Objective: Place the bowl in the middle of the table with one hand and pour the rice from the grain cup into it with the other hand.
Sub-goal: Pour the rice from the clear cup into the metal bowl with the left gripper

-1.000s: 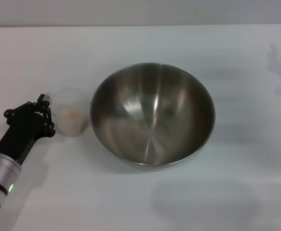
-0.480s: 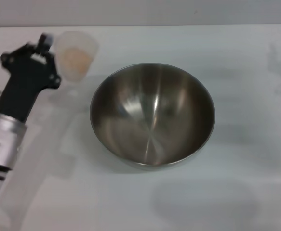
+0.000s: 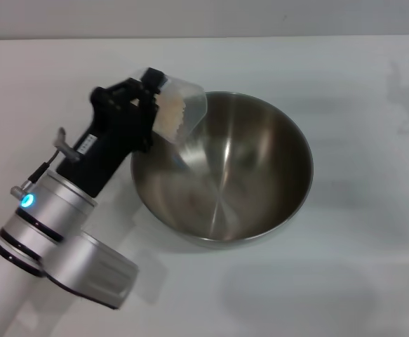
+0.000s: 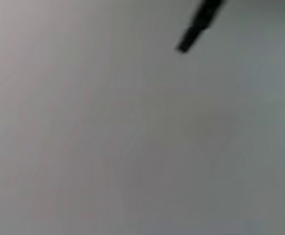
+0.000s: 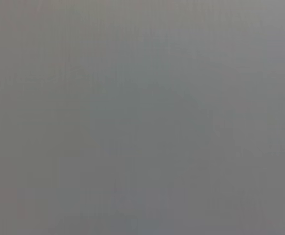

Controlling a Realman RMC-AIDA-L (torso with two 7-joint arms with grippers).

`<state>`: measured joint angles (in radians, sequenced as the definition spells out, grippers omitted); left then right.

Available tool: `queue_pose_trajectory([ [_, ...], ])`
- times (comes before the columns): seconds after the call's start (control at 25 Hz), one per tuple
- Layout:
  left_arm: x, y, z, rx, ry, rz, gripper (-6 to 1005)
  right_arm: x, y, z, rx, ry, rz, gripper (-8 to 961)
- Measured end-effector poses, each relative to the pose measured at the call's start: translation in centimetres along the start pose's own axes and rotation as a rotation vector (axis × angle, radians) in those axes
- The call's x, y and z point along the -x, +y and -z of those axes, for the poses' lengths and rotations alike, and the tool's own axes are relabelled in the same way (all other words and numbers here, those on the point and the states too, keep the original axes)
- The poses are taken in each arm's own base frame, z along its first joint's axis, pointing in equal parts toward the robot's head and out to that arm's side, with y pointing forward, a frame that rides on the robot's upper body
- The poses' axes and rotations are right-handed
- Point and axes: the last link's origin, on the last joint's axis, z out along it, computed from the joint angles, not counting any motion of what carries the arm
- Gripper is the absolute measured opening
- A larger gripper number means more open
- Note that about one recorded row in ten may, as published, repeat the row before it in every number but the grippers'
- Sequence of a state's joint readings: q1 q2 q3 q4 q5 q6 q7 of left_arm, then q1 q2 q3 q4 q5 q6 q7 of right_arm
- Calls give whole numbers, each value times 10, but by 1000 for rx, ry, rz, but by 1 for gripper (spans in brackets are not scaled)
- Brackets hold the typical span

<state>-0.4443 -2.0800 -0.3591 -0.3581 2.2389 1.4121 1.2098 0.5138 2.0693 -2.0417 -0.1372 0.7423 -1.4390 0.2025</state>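
Nearest, at the lower left of the head view, the left arm is seen reaching up-right; its left gripper (image 3: 150, 105) is clamped on the one grain cup (image 3: 178, 112), held tilted over the upper-left rim of the single bowl (image 3: 260, 203), mouth toward the bowl's centre. Rice (image 3: 168, 114) is banked inside the cup, none yet in the bowl. Farther off, the bowl sits mid-frame on the white surface (image 3: 358, 84). The right gripper is not seen.

the bowl (image 3: 222, 167) sits on the table (image 3: 358, 105), and the grain cup (image 3: 177, 112) (rice (image 3: 168, 114) inside) tilts over its left rim, held by the left gripper (image 3: 150, 105).
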Motion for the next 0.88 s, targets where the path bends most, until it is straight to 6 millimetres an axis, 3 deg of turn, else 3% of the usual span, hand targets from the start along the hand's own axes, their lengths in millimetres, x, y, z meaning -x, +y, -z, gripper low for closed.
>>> queue_pose_trajectory([
  [0.12, -10, 5, -1, 17, 32, -194, 39, 0, 0, 0, 0, 0, 0, 396],
  [0.24, -10, 5, -1, 17, 32, -194, 42, 0, 0, 0, 1, 1, 1, 398],
  [0.36, -27, 16, 4, 54, 125, -535, 45, 0, 0, 0, 2, 1, 1, 399],
  [0.88, -36, 23, 3, 70, 171, -751, 59, 0, 1, 0, 2, 1, 47, 405],
])
